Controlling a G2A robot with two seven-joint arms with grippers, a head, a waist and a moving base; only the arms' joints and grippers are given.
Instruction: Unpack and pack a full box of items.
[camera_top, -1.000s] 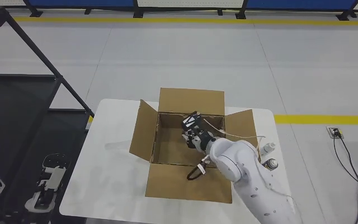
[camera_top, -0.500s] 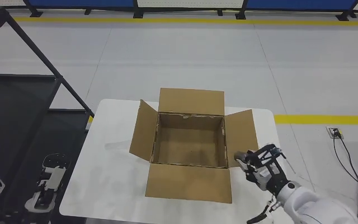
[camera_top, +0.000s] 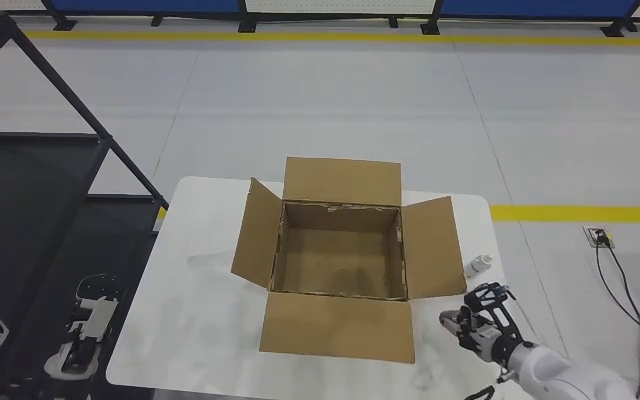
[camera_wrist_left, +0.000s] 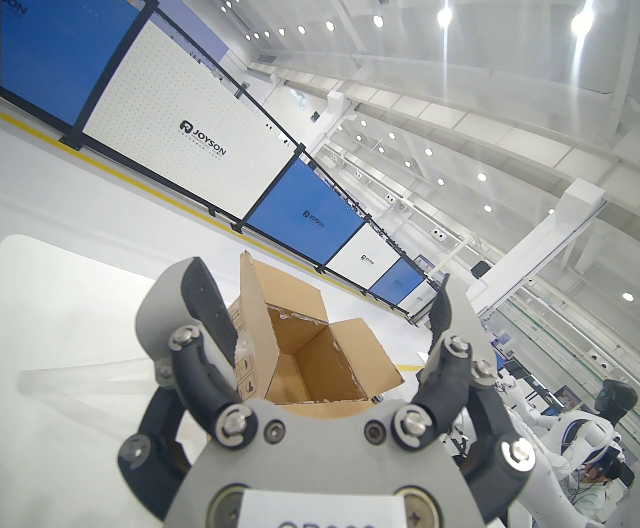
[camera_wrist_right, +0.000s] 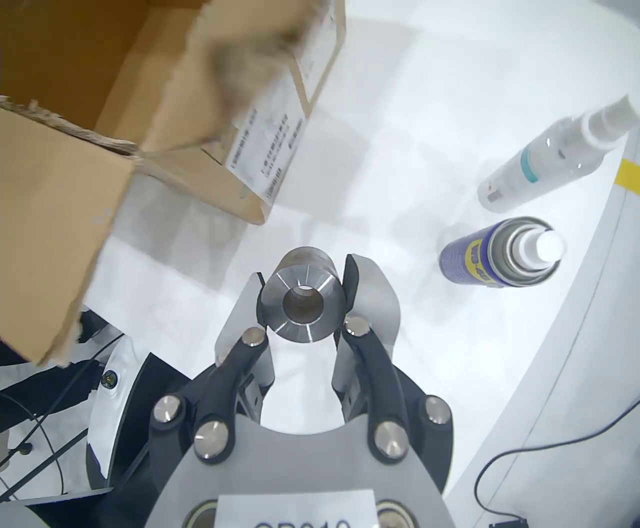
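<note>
My right gripper (camera_top: 487, 318) (camera_wrist_right: 305, 287) sits over the table (camera_top: 200, 300) by its right edge, toward the near right corner. Its jaws are pinched on a short metal cylinder (camera_wrist_right: 302, 277), whose bored end faces the wrist camera. I can't tell whether the cylinder touches the tabletop.

The cardboard box (camera_top: 340, 180) (camera_wrist_right: 60, 200) stands in the middle of the table, closer to the far edge. All four flaps are folded outward, and from above I see bare cardboard on its floor. The right flap's corner lies just beside the right gripper.

A blue spray can (camera_wrist_right: 495, 255) stands upright near the right edge. A white pump bottle (camera_top: 480, 265) (camera_wrist_right: 545, 160) sits just beyond it, between the right flap and that edge.

My left gripper (camera_wrist_left: 320, 280) has its fingers spread wide with nothing between them. It looks across the table toward the open box (camera_wrist_left: 310, 345).
</note>
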